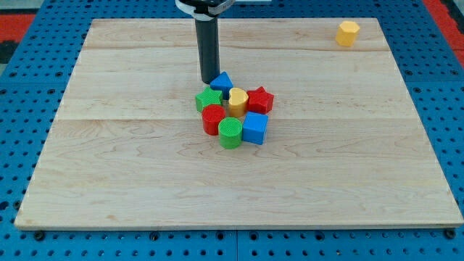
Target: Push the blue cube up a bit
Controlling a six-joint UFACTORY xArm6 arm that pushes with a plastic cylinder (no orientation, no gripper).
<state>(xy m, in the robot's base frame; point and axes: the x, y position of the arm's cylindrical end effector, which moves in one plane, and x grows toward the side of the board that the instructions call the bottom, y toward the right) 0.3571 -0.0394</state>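
- The blue cube (pixel 255 128) sits at the lower right of a tight cluster, well below and right of my tip (pixel 209 80).
- The cube's front face looks toward the view's bottom; no long axis.
- The rod stands upright, holding nothing, tip just beside the blue triangular block (pixel 222 81).

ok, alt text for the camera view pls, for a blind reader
My tip rests at the cluster's top edge, beside a blue triangular block. The blue cube sits at the cluster's lower right on the wooden board; a yellow block lies alone at the view's top right.
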